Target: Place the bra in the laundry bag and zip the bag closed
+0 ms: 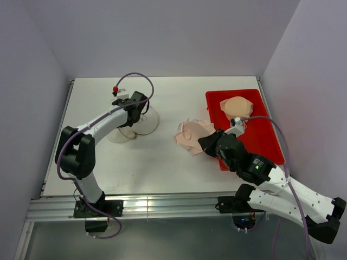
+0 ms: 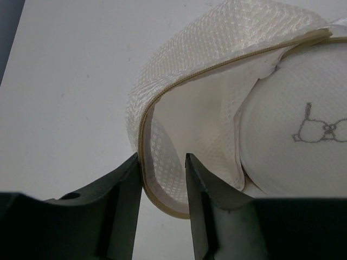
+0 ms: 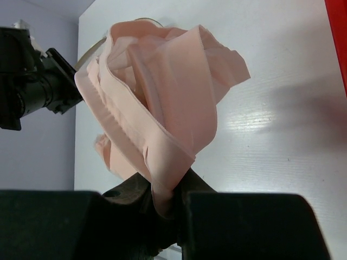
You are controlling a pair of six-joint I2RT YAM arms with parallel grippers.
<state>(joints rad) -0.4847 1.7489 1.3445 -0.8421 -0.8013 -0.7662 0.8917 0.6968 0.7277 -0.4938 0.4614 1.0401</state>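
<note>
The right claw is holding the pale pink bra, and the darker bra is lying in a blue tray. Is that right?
Not quite. The tray is red, not blue, as the top view shows. The rest is right: the right claw is holding the pale pink bra, and the darker bra is lying in that tray.

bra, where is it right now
In the top view the bra is mid-table, slightly right of centre, pinched in the right hand, just left of the red tray; the laundry bag lies further left.
</note>
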